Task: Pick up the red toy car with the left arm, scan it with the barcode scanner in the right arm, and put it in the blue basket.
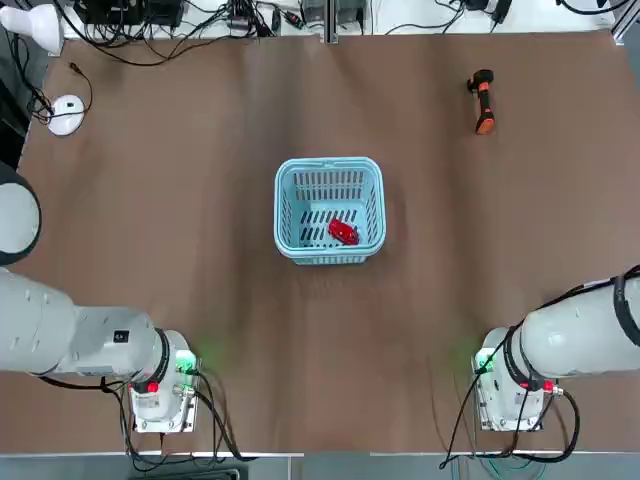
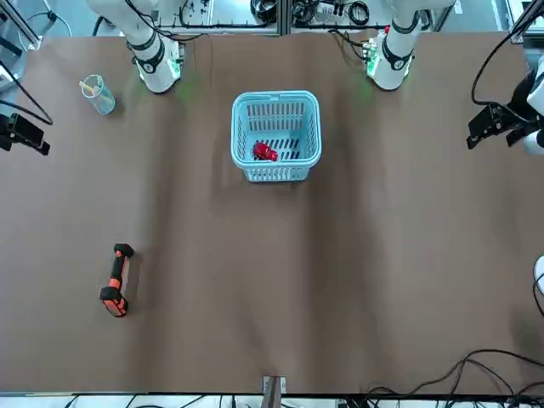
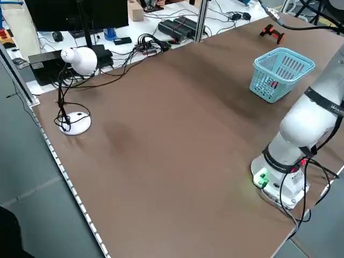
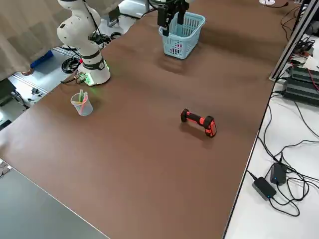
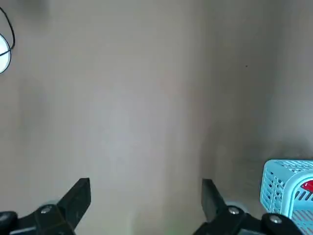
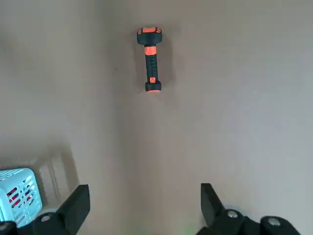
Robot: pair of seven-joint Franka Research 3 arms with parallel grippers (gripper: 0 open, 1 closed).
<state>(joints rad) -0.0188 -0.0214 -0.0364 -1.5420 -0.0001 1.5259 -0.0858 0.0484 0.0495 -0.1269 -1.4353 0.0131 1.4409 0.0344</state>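
We've got the shiny red toy car in our slotted blue basket, black-and-orange barcode scanner lying well apart from it.

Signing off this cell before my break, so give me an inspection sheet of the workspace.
Surface: brown tabletop, no spill seen
Red toy car: inside the blue basket
Barcode scanner: lying on the tabletop, not held
Clutter: cup with sticks in it, near the right arm's base
Left pincer: open, empty, raised above the tabletop
Right pincer: open, empty, raised above the tabletop
Cables: loose bundle along the table's far edge
Surroundings: monitor on a white side table
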